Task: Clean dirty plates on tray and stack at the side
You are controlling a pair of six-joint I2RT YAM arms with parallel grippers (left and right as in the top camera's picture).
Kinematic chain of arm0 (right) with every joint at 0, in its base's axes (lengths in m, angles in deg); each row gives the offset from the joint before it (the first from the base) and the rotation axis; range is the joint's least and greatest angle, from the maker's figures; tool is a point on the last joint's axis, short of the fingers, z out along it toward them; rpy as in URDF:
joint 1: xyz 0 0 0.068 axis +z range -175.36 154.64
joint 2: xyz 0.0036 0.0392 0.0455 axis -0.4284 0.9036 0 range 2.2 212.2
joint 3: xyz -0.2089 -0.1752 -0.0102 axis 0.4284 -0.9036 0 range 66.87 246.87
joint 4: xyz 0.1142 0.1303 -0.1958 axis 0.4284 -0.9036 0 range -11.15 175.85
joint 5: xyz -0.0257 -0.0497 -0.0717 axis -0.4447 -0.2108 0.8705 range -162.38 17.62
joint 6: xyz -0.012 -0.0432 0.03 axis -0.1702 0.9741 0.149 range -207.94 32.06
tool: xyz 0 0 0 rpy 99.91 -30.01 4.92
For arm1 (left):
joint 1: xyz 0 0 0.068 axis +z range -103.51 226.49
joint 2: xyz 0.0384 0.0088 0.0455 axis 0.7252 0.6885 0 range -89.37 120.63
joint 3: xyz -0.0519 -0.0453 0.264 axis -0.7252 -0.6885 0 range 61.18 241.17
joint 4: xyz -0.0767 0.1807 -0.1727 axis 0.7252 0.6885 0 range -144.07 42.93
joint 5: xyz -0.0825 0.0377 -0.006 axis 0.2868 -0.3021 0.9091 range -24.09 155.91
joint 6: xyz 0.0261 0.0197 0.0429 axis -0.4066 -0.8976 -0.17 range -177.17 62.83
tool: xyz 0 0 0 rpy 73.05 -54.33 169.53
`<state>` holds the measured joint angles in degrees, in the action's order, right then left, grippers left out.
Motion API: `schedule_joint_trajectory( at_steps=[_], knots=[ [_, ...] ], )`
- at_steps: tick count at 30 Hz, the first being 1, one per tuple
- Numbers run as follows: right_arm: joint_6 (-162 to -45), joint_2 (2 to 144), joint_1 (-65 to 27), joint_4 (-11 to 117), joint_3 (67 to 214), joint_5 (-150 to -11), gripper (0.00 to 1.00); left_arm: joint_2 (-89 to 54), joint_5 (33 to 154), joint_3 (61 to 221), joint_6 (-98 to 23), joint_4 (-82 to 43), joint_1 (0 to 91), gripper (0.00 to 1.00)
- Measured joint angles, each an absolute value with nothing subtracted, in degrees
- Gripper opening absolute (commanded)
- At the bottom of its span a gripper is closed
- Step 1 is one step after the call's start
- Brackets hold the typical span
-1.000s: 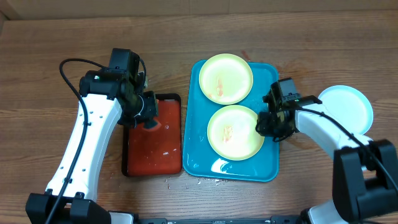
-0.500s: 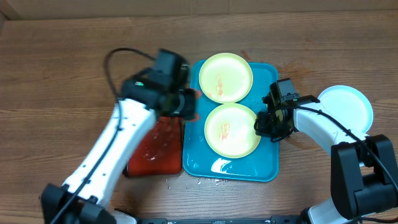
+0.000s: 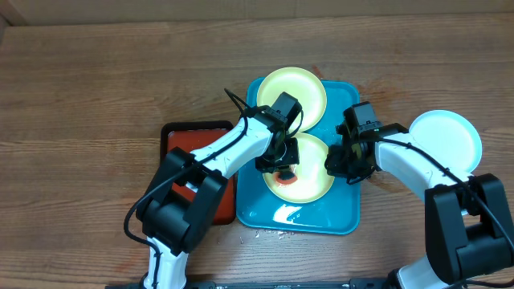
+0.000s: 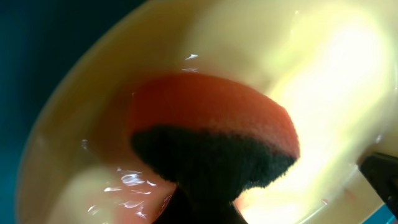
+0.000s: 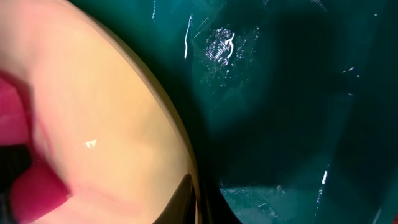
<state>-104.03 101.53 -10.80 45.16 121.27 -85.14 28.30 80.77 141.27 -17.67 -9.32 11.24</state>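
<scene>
The turquoise tray (image 3: 341, 217) holds two pale yellow-green plates. The far plate (image 3: 299, 90) is partly hidden by my left arm. My left gripper (image 3: 281, 163) is shut on an orange sponge with a black scrub side (image 3: 283, 174) and presses it onto the near plate (image 3: 315, 181). The left wrist view shows the sponge (image 4: 211, 124) on the wet yellow plate (image 4: 336, 81). My right gripper (image 3: 343, 164) is shut on that plate's right rim. The right wrist view shows the rim between my fingers (image 5: 200, 202), the plate (image 5: 106, 112) and the tray (image 5: 298, 93). The light blue plate (image 3: 447, 140) lies on the table at the right.
A red tray with a black rim (image 3: 189, 148) lies left of the turquoise tray, partly under my left arm. Water shines on the turquoise tray's front part (image 3: 285, 213). Small crumbs or drops (image 3: 261, 234) lie on the wooden table by its front edge.
My left arm has swung right from the red tray to the near plate, carrying the sponge onto it. My right gripper has stayed on the plate's rim.
</scene>
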Motion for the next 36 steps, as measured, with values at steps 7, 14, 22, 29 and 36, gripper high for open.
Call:
schedule_joint_trajectory(
  at_steps=[7, 14, 22, 29, 36],
  knots=[
    [-104.23, 101.47, -10.67, 45.20, 121.31, -85.22, 0.04, 28.30, 72.24, 143.08, -17.40, 0.27, 13.34, 0.04],
    [-104.45, 101.49, -9.73, 45.53, 121.31, -85.75, 0.04, 28.30, 70.36, 143.26, -18.56, -3.35, 13.63, 0.04],
    [-104.45, 101.49, -9.73, 45.55, 121.31, -85.86, 0.04, 30.99, 86.30, 143.28, -19.87, -17.74, 12.53, 0.04],
    [-104.49, 101.49, -9.88, 44.98, 121.29, -85.62, 0.04, 34.20, 97.46, 144.61, -19.57, -17.93, 12.07, 0.04],
    [-104.38, 101.53, -9.66, 45.05, 121.29, -85.90, 0.04, 34.40, 96.52, 146.36, -19.09, -5.21, 12.38, 0.04]
  ],
)
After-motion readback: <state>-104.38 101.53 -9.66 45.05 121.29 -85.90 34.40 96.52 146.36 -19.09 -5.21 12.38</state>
